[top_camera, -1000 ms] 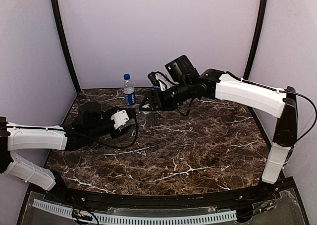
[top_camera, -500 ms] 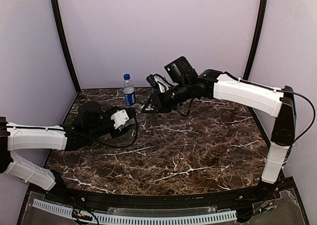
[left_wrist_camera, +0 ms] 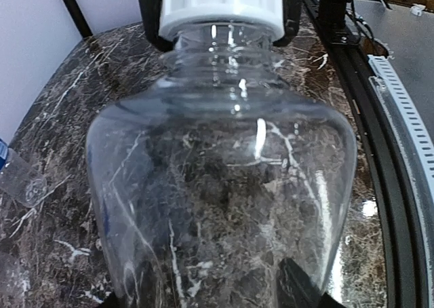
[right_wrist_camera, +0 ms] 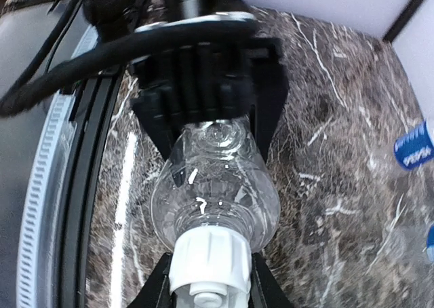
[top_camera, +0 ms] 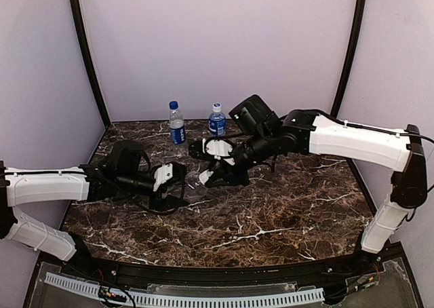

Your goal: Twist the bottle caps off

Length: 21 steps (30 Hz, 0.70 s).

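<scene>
The left pincer [right_wrist_camera: 207, 91] grips the base of the unlabelled bottle [right_wrist_camera: 215, 186], held tilted, cap end higher, over the tabletop [top_camera: 285, 213] left of its middle. The right pincer [right_wrist_camera: 209, 287] is clamped tight on its white cap [right_wrist_camera: 209, 257]. Two blue-labelled bottles [top_camera: 177, 125] stand at the far edge.

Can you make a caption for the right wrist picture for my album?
The right hand pinches the white cap of a clear bottle that the left hand holds.
</scene>
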### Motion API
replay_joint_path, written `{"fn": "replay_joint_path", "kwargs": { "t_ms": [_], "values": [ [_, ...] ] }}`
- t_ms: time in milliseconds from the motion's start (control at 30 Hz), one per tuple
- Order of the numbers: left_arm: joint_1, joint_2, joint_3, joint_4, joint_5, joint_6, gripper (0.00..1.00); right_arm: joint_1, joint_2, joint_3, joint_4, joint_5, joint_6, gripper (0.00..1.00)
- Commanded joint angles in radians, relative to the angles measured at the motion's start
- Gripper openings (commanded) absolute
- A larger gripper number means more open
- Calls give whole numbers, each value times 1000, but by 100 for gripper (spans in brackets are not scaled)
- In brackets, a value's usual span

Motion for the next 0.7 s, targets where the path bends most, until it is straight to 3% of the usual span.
{"fn": "replay_joint_path", "kwargs": {
  "t_ms": [0,200,400,433,500,533,633,667],
  "values": [
    [-25,0,67,-21,264,-1,55,75,-26,-23,107,-135,-608,0],
    [-26,3,70,-11,289,-6,55,105,-6,-27,45,-11,-1004,0],
    [-25,0,66,1,281,-13,55,112,21,22,6,57,-1056,2],
    [-25,-2,62,6,278,-17,55,113,14,10,24,69,-1047,13],
    [-25,-5,55,20,259,-26,55,113,-11,-23,96,83,-986,46],
    [-25,-7,52,26,240,-28,55,113,-30,-41,128,91,-958,56],
    [-26,-13,32,63,178,-45,55,106,-92,-83,225,102,-768,74],
    [-26,-15,27,72,138,-47,55,98,-117,-97,252,91,-702,88]
  ]
}}
